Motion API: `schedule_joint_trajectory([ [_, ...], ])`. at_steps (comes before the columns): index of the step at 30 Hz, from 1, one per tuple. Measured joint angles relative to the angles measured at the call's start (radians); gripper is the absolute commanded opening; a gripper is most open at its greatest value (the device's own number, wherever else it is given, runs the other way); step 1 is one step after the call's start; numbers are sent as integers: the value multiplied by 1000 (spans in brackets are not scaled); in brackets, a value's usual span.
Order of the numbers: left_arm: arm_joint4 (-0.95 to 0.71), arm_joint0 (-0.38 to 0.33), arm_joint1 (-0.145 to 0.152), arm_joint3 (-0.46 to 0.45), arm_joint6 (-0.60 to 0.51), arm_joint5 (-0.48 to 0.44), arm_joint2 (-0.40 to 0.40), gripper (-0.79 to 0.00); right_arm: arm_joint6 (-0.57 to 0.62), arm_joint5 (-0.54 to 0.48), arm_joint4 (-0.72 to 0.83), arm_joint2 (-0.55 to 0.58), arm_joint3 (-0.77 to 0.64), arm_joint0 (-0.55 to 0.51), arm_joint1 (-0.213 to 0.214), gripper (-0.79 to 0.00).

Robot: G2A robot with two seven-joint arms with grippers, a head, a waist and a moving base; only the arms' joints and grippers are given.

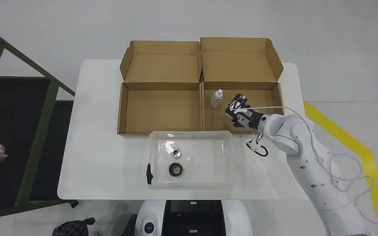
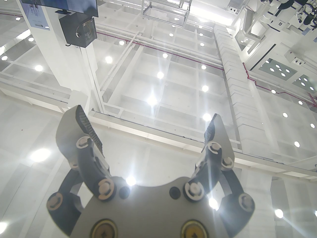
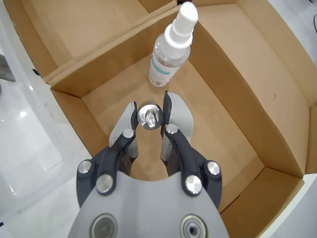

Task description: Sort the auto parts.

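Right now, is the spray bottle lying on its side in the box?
No, the spray bottle stands upright in the cardboard box.

Label print on spray bottle (image 3: 166, 61), too small to read

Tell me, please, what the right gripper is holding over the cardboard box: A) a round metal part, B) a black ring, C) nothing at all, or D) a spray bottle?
A: in the right wrist view the right gripper is shut on a shiny round metal part over the floor of the cardboard box, while the spray bottle stands apart, beyond the fingertips.
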Motion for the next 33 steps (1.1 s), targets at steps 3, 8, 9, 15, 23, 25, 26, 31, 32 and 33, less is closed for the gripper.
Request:
schedule_joint_trajectory([
  [3,0,0,0,0,0,0,0,0,16,18,-20,-17,24,21,-4,-785],
  [8,0,0,0,0,0,0,0,0,44,42,-44,-39,60,51,-9,-785],
  [9,0,0,0,0,0,0,0,0,51,45,-46,-44,69,59,-11,-785],
  [15,0,0,0,0,0,0,0,0,81,51,-44,-73,110,92,-20,-770],
  [23,0,0,0,0,0,0,0,0,89,48,-22,-105,165,133,-32,-240],
  [25,0,0,0,0,0,0,0,0,89,51,-20,-109,171,138,-34,-228],
  [26,0,0,0,0,0,0,0,0,90,51,-18,-110,171,139,-34,-243],
  [31,0,0,0,0,0,0,0,0,75,47,7,-95,161,137,-33,-283],
  [32,0,0,0,0,0,0,0,0,70,44,14,-88,153,133,-32,-277],
  [33,0,0,0,0,0,0,0,0,62,37,29,-74,140,126,-30,-274],
])
